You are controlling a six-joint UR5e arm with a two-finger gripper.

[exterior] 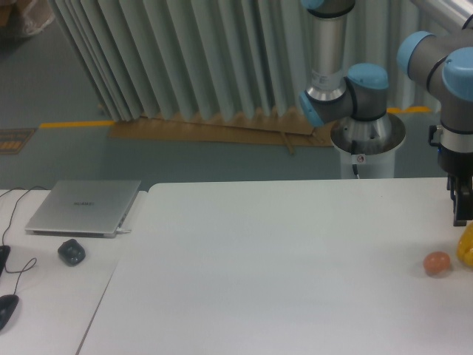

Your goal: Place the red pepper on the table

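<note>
The table point(281, 259) stands before pleated curtains point(185, 59).

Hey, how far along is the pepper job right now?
Nothing looks done: no red pepper shows anywhere on the table. The gripper sits at the right edge of view, above a yellow object and near an orange-pink ball; its fingers are cut off, so any hold is unclear. Placing the pepper remains.

Even, diffuse lighting; a soft, slightly blurred picture.
The white worktop point(281, 266) is evenly lit without glare; only faint shadows are cast, and fine detail is lost throughout.
</note>
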